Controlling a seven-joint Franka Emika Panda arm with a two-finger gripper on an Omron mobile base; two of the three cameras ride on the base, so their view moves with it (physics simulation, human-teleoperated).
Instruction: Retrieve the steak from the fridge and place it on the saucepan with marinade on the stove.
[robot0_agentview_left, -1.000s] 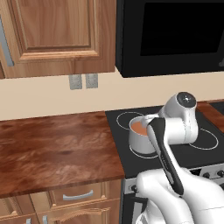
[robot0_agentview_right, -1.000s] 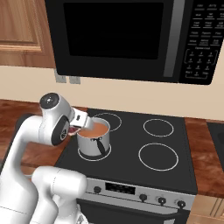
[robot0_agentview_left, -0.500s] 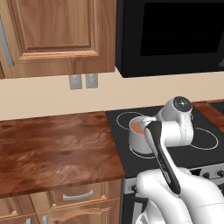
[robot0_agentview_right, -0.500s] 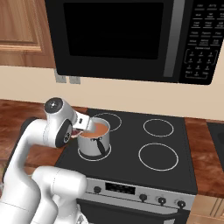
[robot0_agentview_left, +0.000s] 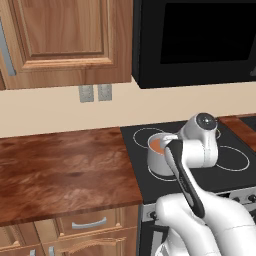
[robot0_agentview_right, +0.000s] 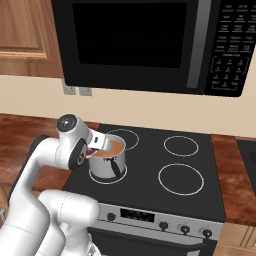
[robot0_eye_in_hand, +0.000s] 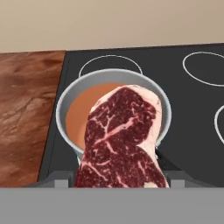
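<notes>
Stovetop below: gripper (robot0_agentview_right: 100, 143), pinching the steak (robot0_eye_in_hand: 121, 140), has eased closer over the saucepan (robot0_eye_in_hand: 113, 113); release looks near.

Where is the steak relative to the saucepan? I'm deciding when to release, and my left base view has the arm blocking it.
Observer: In the hand view the steak hangs between the fingers, in front of the saucepan, overlapping the marinade.
Operator: Which burner is the pan on?
Observer: The right base view shows it on the front left ring of the stove.
Operator: Where does the pan's handle point?
Observer: In the right base view the black handle points toward the stove's front edge.
Operator: Is the gripper over the pan?
Observer: In the right base view the gripper sits at the pan's left rim, above the marinade.
</notes>
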